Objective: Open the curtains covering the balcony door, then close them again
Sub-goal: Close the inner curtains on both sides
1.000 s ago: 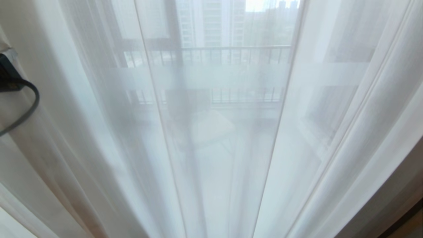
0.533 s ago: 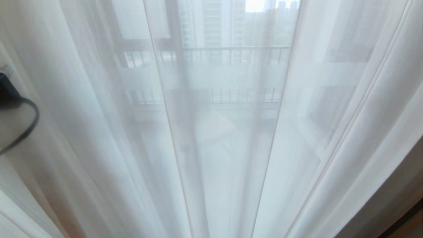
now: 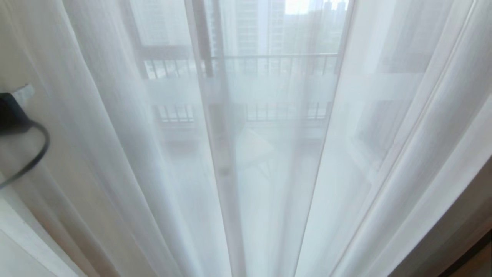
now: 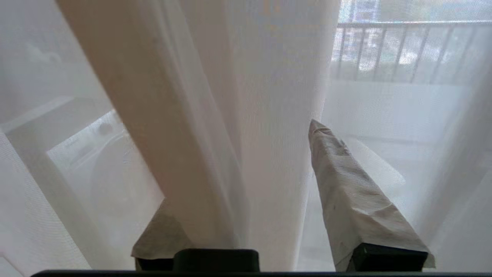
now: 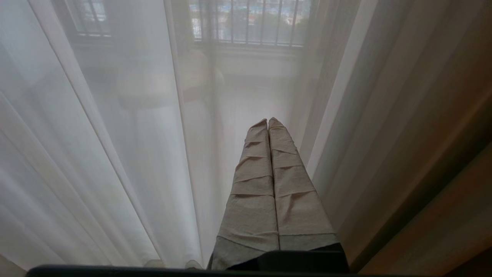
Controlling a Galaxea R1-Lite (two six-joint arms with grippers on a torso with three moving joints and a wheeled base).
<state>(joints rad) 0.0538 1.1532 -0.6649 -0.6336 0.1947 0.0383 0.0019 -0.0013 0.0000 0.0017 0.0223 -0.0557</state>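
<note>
Hanging in soft vertical pleats, the sheer white voile curtains (image 3: 269,173) veil the balcony railing (image 3: 269,61). My left wrist view shows my left gripper (image 4: 246,184), its tape-wrapped fingers (image 4: 346,192) parted with a bunched fold of voile running loosely between them. My right gripper (image 5: 268,122) hangs pressed shut on nothing, just beside the ribbed opaque drape (image 5: 403,134).

Long tapered fingers (image 5: 269,181) wrapped in creased grey-beige tape, black bases; black looping cable (image 3: 32,161) at left
</note>
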